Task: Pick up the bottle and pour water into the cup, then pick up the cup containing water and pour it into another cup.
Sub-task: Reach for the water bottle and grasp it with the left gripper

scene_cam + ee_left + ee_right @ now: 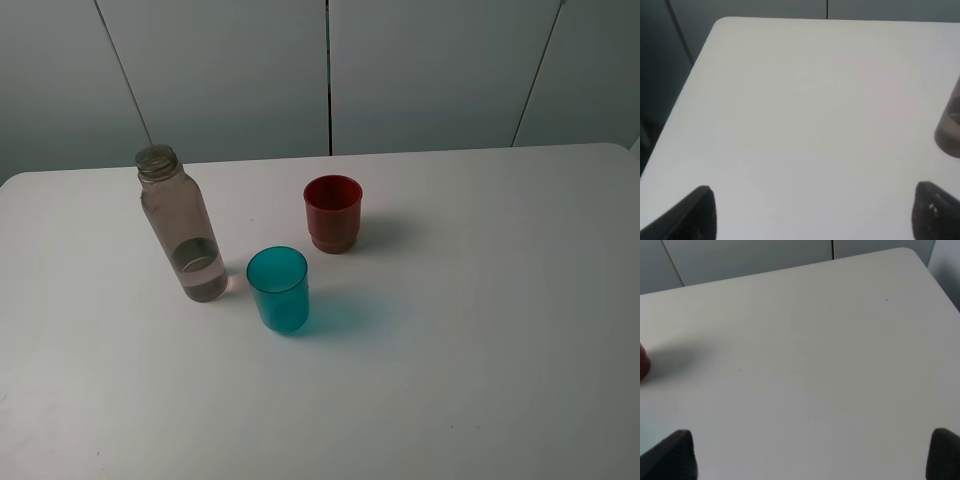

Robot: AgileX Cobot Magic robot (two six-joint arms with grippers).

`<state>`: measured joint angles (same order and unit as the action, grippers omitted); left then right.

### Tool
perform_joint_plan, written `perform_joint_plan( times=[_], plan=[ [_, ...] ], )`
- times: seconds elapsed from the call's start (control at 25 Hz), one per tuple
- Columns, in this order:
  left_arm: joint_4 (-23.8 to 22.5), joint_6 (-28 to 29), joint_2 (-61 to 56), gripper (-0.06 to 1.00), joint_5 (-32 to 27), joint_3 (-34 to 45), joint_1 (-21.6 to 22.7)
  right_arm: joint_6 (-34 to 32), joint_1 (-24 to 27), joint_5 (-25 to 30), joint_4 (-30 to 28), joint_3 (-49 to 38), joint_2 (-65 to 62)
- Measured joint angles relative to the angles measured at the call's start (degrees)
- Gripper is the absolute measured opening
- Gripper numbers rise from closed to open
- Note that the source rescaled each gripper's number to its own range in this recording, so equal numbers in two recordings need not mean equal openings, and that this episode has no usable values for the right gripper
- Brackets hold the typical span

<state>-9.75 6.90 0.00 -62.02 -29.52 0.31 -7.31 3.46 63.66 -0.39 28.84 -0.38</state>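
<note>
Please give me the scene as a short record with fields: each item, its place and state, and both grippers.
bottle: upright on the table, left of both cups, uncapped, water in lower part
teal cup: upright, beside the bottle, not touching
red cup: upright, behind the teal cup, further right
left gripper: jaws wide open, empty
right gripper: jaws wide open, empty
progress: nothing picked up yet

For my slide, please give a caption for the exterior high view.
Uncapped grey bottle, teal cup and red cup stand apart on a white table.
</note>
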Motion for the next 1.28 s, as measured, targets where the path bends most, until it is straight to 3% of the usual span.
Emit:
perform_joint_plan(
  times=[0.16, 0.36, 0.48, 0.68, 0.92, 1.04, 1.16, 1.28],
  plan=[
    [-1.4, -1.7, 0.1, 1.0, 5.7, -1.8, 0.0, 0.0, 0.0, 0.0, 0.0, 0.0, 0.0],
    [4.2, -3.5, 0.0, 1.0, 9.0, -3.0, 0.0, 0.0, 0.0, 0.0, 0.0, 0.0, 0.0],
    [5.0, -6.9, 0.0, 1.0, 11.8, -3.0, -0.9, 0.0, 0.0, 0.0, 0.0, 0.0, 0.0],
    [5.3, -7.9, 2.1, 1.0, 16.1, -3.0, -3.4, 0.0, 0.0, 0.0, 0.0, 0.0, 0.1],
    [5.4, -8.1, 15.8, 1.0, 19.2, -3.0, -3.4, 0.0, 0.0, 0.0, 0.0, 0.0, 0.1],
    [6.6, -8.5, 25.6, 1.0, 23.8, -2.6, -3.5, 0.0, 0.0, 0.0, 0.0, 0.0, 0.1],
    [10.2, -12.1, 34.8, 1.0, 31.3, -1.7, -3.5, 0.0, 0.0, 0.0, 0.0, 0.0, 0.1],
    [16.7, -17.3, 44.2, 1.0, 38.1, -0.4, -3.8, 0.0, 0.0, 0.0, 0.0, 0.0, 0.1]
  ],
)
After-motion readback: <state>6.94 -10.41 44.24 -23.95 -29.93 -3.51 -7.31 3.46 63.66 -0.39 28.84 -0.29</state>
